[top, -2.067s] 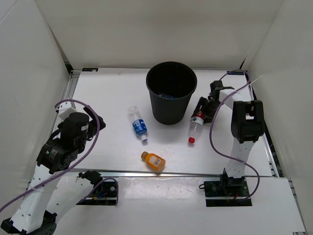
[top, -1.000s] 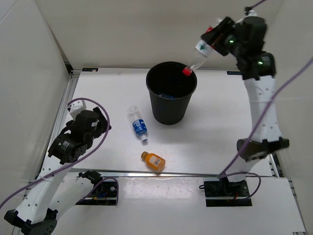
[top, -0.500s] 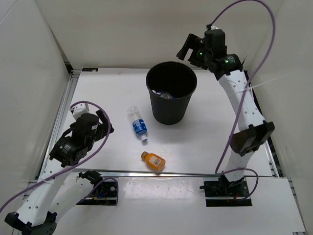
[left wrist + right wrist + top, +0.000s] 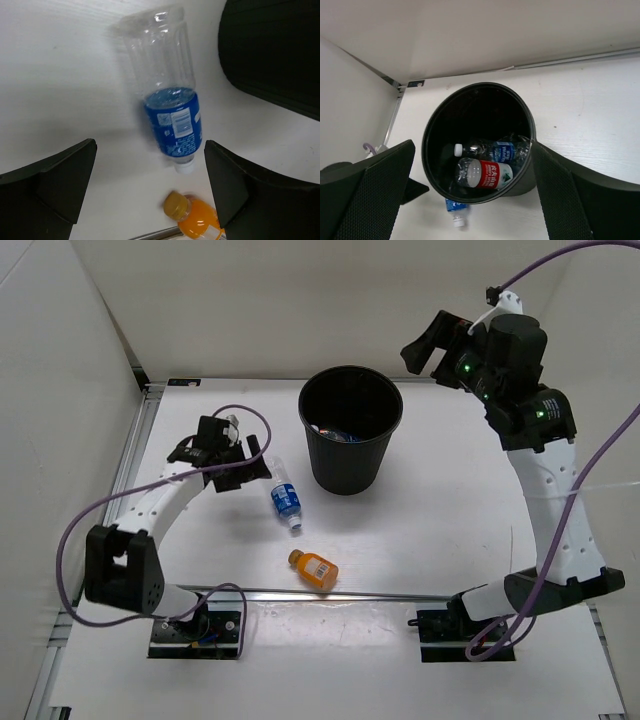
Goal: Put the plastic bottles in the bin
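Observation:
The black bin (image 4: 348,465) stands upright at the back middle of the table. Inside it lie a red-labelled bottle (image 4: 485,173) and a blue-labelled bottle (image 4: 502,150). My right gripper (image 4: 428,338) hangs open and empty, high up and to the right of the bin's rim (image 4: 427,145). Another clear blue-labelled bottle (image 4: 283,494) lies on the table left of the bin, cap towards the front. My left gripper (image 4: 250,460) is open just left of it, the bottle (image 4: 167,100) ahead between its fingers, untouched. A short orange bottle (image 4: 315,570) lies near the front edge.
White walls close in the table on the left, back and right. A metal rail (image 4: 400,593) runs along the front edge just in front of the orange bottle (image 4: 197,220). Another rail (image 4: 140,430) lines the left side. The bin wall (image 4: 280,55) is close on the left gripper's right.
The right gripper opened over the bin and the red-labelled bottle dropped in; that arm has since drawn back to the right. The left arm swung out to the blue-labelled bottle.

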